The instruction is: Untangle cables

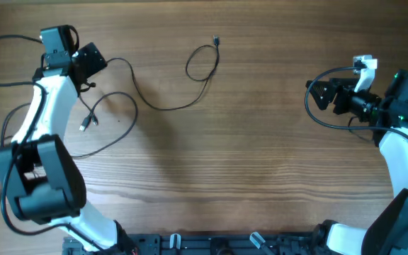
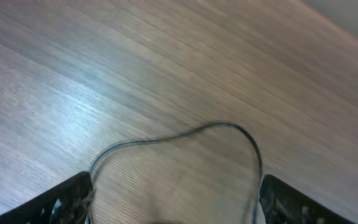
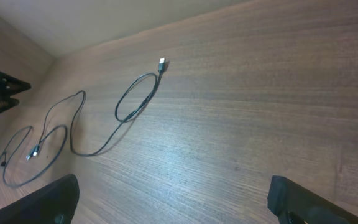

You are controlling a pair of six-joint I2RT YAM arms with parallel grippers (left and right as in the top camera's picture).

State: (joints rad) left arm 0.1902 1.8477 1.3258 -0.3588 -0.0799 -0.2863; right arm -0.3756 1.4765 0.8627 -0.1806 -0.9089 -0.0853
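Wood of a warm brown makes the tabletop (image 1: 261, 156), and the cables lie flat on its left and middle part, none of them lifted as far as the overhead view shows. One long cord (image 1: 163, 107) runs from beside the left arm (image 1: 48, 113), dips toward the middle, then closes into a loop (image 1: 202, 62) and ends in a small plug (image 1: 217, 40) at the far side. A second cord (image 1: 134, 117) curves nearer to the left arm, and its silver-tipped plug (image 1: 84, 126) lies just beside that arm. The two cords come near each other at the left, where I judge any tangle to be; whether they truly cross there I cannot tell. The left fingers (image 2: 73, 196) stand wide apart, and a thin arch of cord (image 2: 216, 126) lies between them without being pinched. I think they are placed so because this stretch is the one to work on, and the spread stance lets the cord rest loose on the wood. The right fingers (image 3: 51, 199) are also spread and hold nothing. They hang well apart from the cables at the right side, turned toward them, probably so that the right arm (image 1: 402, 142) does not disturb the cords and can come in when a free end must be pulled away.
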